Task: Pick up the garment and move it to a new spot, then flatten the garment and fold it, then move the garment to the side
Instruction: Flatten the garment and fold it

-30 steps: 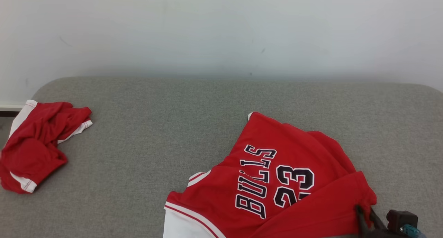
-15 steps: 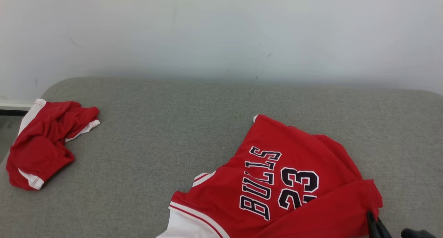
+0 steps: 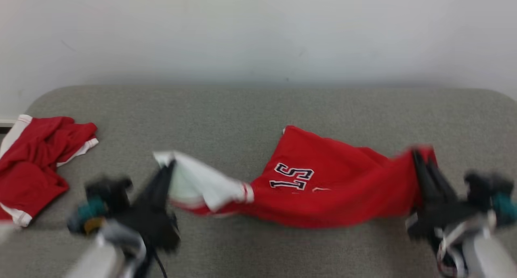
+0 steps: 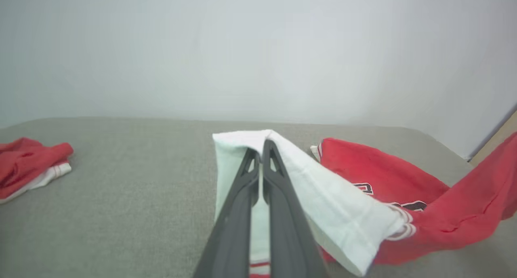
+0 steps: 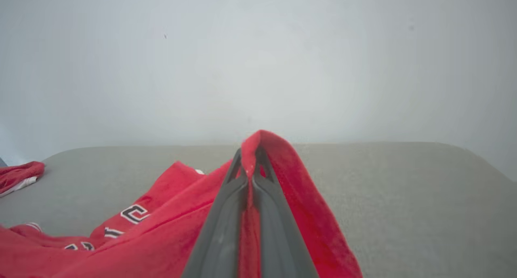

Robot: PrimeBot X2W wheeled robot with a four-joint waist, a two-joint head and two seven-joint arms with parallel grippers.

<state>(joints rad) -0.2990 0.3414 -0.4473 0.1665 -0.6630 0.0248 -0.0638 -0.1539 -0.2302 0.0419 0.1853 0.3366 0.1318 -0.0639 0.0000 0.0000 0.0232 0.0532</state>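
Head view shows the jersey (image 3: 335,189) slung between both arms over the grey cushion (image 3: 242,116), with its middle sagging low. Motion blur prevents me from telling whether the cloth touches the surface there. The left gripper (image 3: 169,167) is clamped on the white side panel (image 4: 323,205), and the right gripper (image 3: 418,156) is clamped on a red edge at the opposite end. I judge this to be the carry to the new spot. I would raise both wrists together until the sag clears the cushion, fix the spacing between the arms so neither pinch is dragged out, and translate at an even rate. Both pinches sit near the cloth edge — a jerk could strip one. I would route clear of the second red garment (image 3: 36,161) at far left — contact risks snagging it.
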